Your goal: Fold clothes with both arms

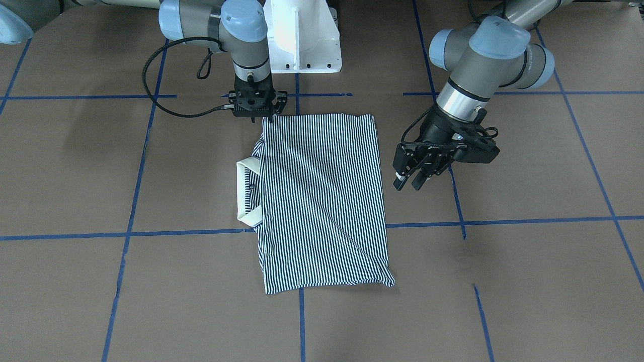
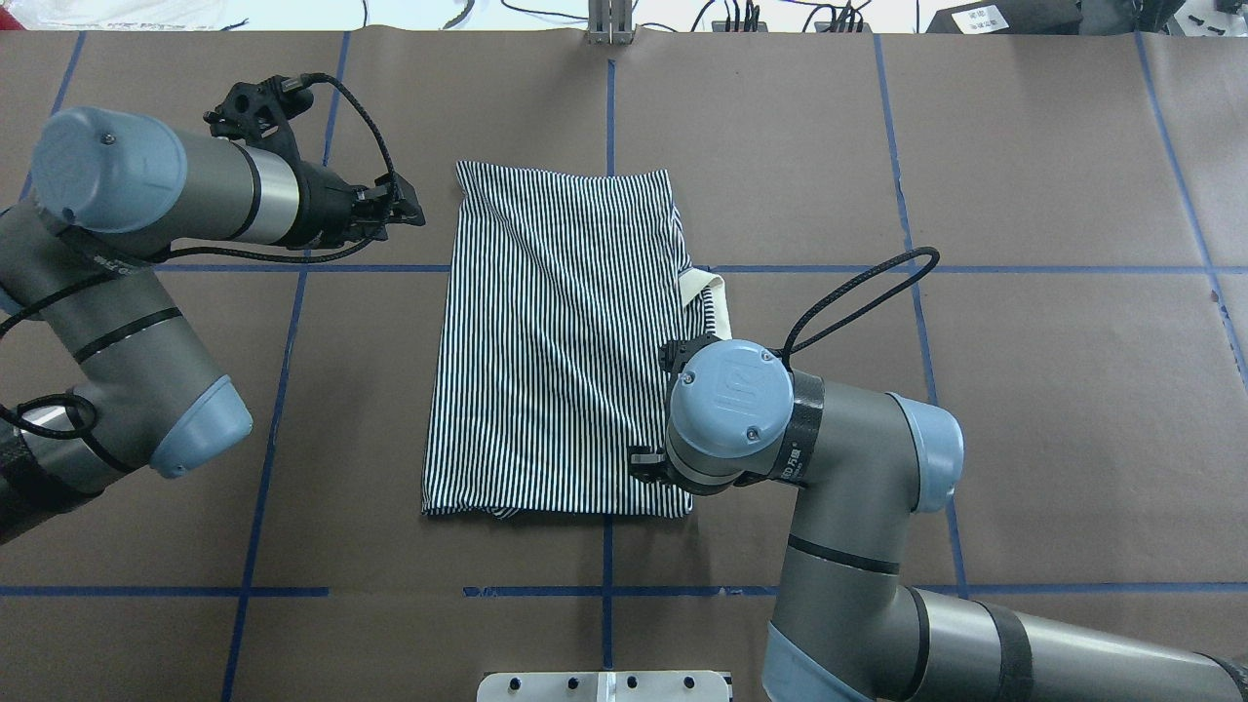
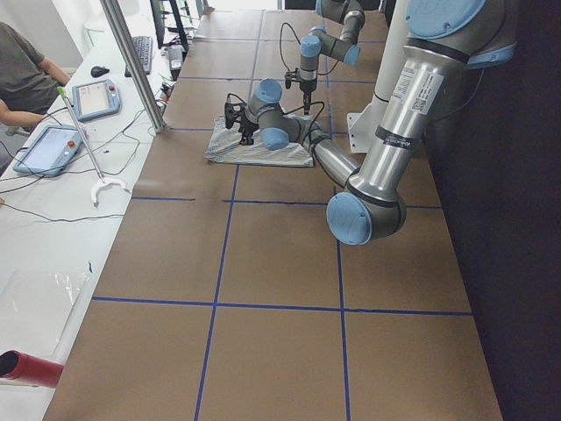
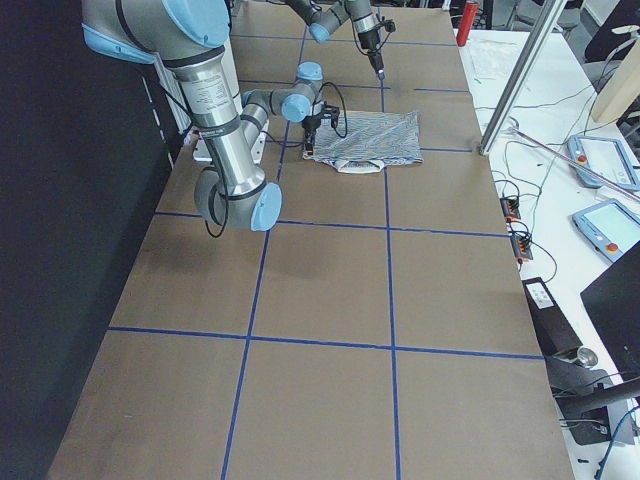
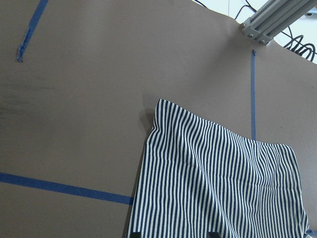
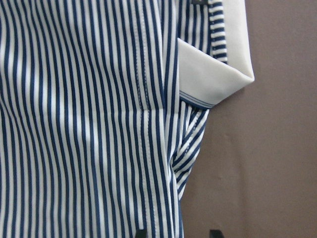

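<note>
The striped polo shirt (image 1: 322, 201) lies folded into a flat rectangle on the brown table (image 2: 1024, 390). Its cream collar (image 1: 246, 191) sticks out on the robot's right side and also shows in the overhead view (image 2: 710, 292). My left gripper (image 1: 408, 182) hovers open and empty beside the shirt's far left edge, apart from the cloth (image 2: 405, 207). My right gripper (image 1: 255, 116) is down at the shirt's near right corner, jaws apart. In the overhead view its own wrist hides it. The right wrist view shows stripes (image 6: 89, 124) and collar (image 6: 213, 64) close below.
The white pedestal base (image 1: 302, 40) stands just behind the shirt's near edge. Blue tape lines (image 2: 292, 390) cross the table. An aluminium post (image 2: 609, 24) stands at the far edge. A desk with tablets (image 3: 96, 96) and a seated person (image 3: 22, 70) lies beyond it.
</note>
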### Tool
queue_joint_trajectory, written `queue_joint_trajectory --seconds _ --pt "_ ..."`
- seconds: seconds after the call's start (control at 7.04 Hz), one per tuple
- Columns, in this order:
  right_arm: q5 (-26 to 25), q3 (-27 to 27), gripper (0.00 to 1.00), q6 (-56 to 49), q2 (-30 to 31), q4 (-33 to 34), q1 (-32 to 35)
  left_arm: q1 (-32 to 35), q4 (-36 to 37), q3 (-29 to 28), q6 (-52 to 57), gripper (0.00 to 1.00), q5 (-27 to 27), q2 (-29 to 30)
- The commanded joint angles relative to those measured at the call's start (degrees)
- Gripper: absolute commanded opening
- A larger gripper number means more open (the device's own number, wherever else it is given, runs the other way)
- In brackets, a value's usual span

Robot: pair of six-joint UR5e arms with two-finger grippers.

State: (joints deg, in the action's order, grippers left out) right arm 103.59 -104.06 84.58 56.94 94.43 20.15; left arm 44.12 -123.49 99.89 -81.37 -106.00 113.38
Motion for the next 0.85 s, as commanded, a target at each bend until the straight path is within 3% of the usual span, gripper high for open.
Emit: queue_joint_trajectory --seconds 0.0,0.14,0.43,0.71 --pt "-3.89 -0.44 0.49 26.32 -0.42 -1.34 -1.85 0.00 0.00 0.21 -0.01 0.54 0.00 0.00" --pt "-5.84 -0.09 0.50 32.08 0.01 -5.09 -2.73 0.00 0.00 0.21 -0.01 0.54 0.00 0.00" --pt "-7.51 0.79 0.71 37.39 0.02 -5.57 -3.27 0.00 0.00 0.74 -0.01 0.54 0.00 -0.96" --pt "-7.79 0.97 0.74 37.93 0.45 -5.57 -3.71 0.00 0.00 1.18 -0.01 0.54 0.00 -1.23"
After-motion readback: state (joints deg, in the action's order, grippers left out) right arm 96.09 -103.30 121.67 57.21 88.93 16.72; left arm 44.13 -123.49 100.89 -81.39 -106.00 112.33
